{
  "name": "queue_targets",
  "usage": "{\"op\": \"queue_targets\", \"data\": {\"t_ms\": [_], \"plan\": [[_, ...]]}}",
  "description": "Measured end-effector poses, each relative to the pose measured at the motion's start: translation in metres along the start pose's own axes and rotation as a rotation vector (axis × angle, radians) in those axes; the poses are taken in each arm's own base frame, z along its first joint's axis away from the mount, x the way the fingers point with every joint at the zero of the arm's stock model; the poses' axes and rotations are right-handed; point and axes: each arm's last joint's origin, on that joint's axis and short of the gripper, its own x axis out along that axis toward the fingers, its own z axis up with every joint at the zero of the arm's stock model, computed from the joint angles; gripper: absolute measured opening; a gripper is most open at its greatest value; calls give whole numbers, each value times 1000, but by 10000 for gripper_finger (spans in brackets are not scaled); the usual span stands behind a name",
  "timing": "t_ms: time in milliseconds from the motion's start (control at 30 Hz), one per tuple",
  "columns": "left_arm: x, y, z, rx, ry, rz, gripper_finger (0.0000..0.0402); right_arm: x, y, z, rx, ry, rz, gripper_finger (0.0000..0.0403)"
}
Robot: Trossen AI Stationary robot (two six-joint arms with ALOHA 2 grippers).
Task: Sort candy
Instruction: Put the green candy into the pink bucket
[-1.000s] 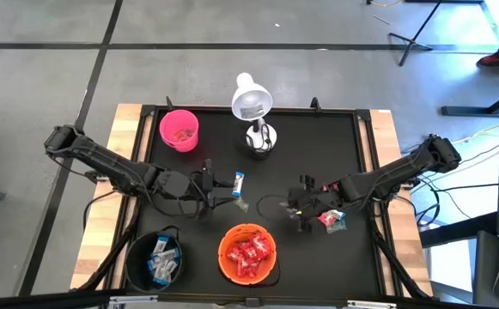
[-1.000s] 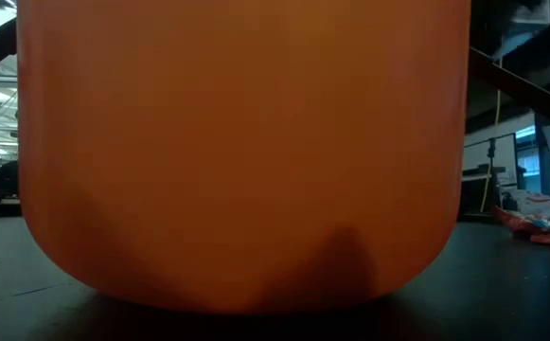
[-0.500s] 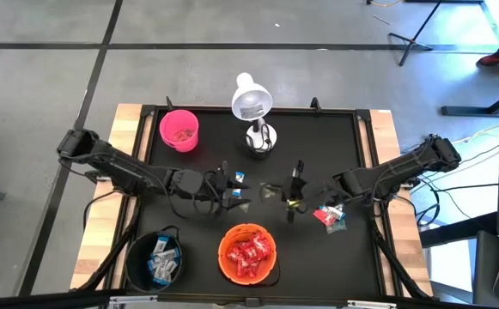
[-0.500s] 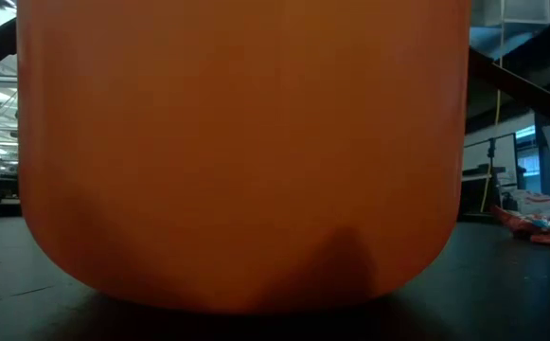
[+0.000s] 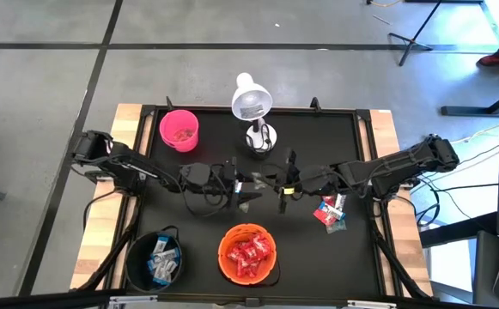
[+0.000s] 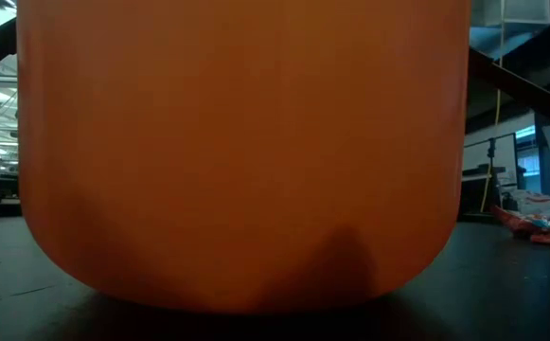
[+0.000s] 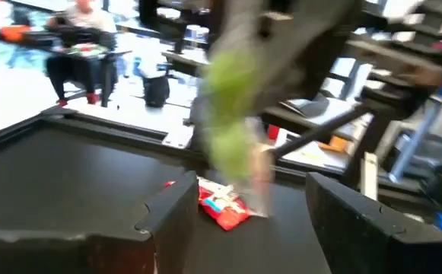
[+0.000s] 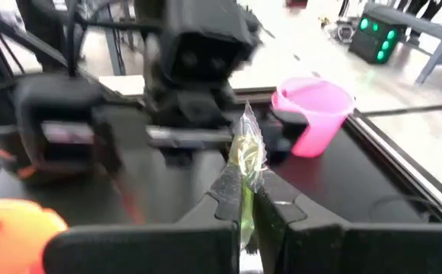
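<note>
The bench has a black top with wooden side edges. On it stand a pink cup near the far left corner, a white lamp mid far edge, a black bowl and orange bowl along the near edge, and loose candy toward the right edge.

We take this for a robotics lab or workshop. We see a black-topped table on a wooden frame standing on a grey concrete floor marked with dark lines. At two o'clock from the table stand the legs of a tripod. Beyond the table edge a person sits at a cluttered bench, and a device with green lights rests on the floor.
</note>
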Motion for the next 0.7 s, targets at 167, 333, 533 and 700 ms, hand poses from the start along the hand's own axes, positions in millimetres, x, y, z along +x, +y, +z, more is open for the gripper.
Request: {"op": "queue_targets", "data": {"t_ms": [167,333,533,700], "plan": [[0,4,0,-42,-30,106,220,8,3,-3,0,-6,15,16],[0,3,1,-44,-41,111,194,10,3,-5,-6,7,15,16],[0,3,0,-42,-32,111,140,11,4,-6,-8,13,29,20],[0,5,-3,-5,3,124,92,11,5,-6,-9,16,50,45]]}}
